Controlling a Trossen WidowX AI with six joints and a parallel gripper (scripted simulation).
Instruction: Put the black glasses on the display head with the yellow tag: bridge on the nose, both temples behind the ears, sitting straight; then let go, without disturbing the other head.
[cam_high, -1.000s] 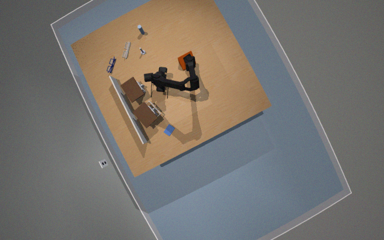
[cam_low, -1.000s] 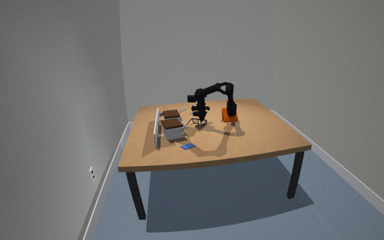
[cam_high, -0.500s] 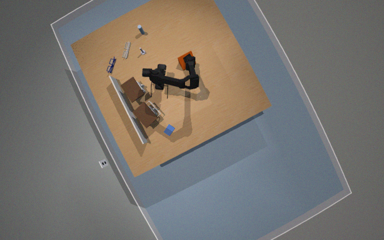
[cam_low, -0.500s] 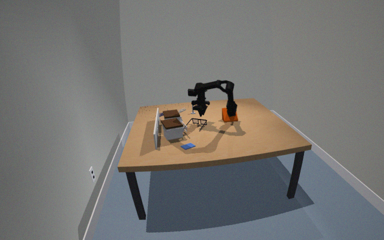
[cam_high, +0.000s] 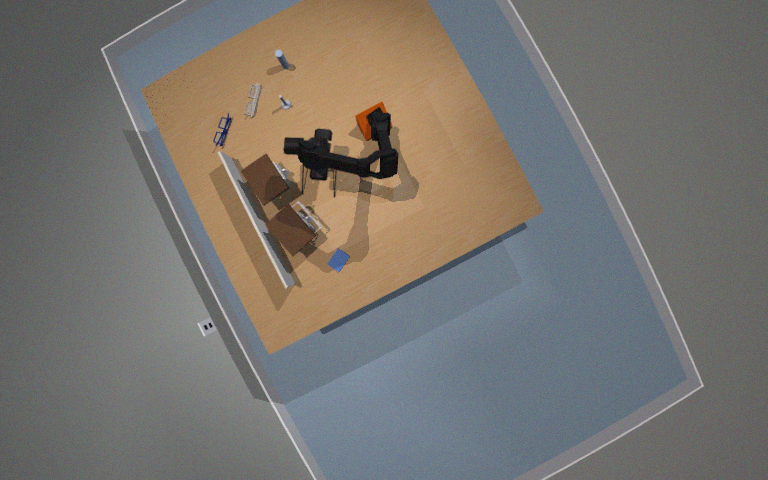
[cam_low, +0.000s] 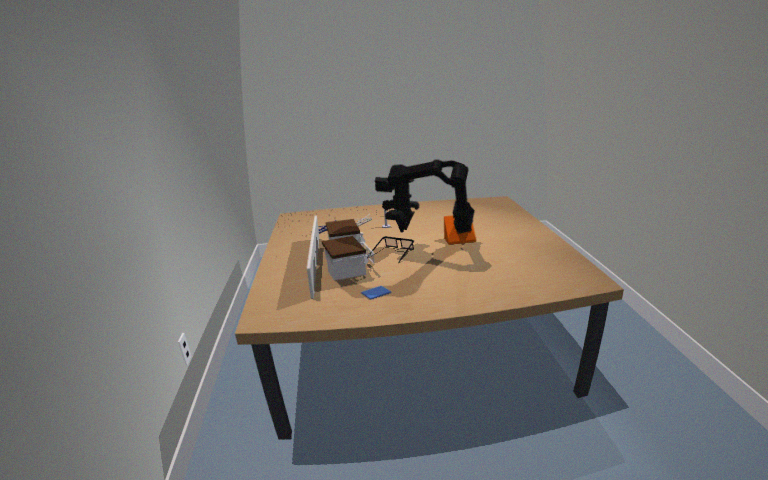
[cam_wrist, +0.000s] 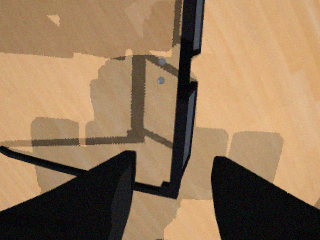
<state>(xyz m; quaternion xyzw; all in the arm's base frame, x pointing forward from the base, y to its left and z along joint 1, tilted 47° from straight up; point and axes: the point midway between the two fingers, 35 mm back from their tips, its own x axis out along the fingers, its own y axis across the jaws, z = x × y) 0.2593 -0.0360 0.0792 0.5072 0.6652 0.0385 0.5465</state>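
Note:
The black glasses (cam_high: 334, 183) (cam_low: 405, 243) (cam_wrist: 179, 130) are below my gripper, temples pointing toward the display heads' side. Their shadow shows beside them in the wrist view; whether they touch the table is unclear. My gripper (cam_low: 402, 229) (cam_wrist: 174, 165) is partly open, its fingers apart and not gripping the frame. In the wrist view one end of the frame lies between the fingertips, and the left finger overlaps a temple. Two brown-topped display heads stand left of it, the far head (cam_high: 265, 179) (cam_low: 343, 227) and the near head (cam_high: 291, 228) (cam_low: 343, 246). I cannot clearly make out the yellow tag.
A pale glasses-like outline (cam_high: 308, 216) is at the near head's front. A thin upright panel (cam_high: 243, 198) (cam_low: 312, 257) stands behind both heads. A blue flat block (cam_high: 338, 259) (cam_low: 376, 292) lies near them. Blue glasses (cam_high: 222, 131), pale glasses (cam_high: 252, 100), a small stand (cam_high: 284, 104) and a cylinder (cam_high: 281, 58) are farther back.

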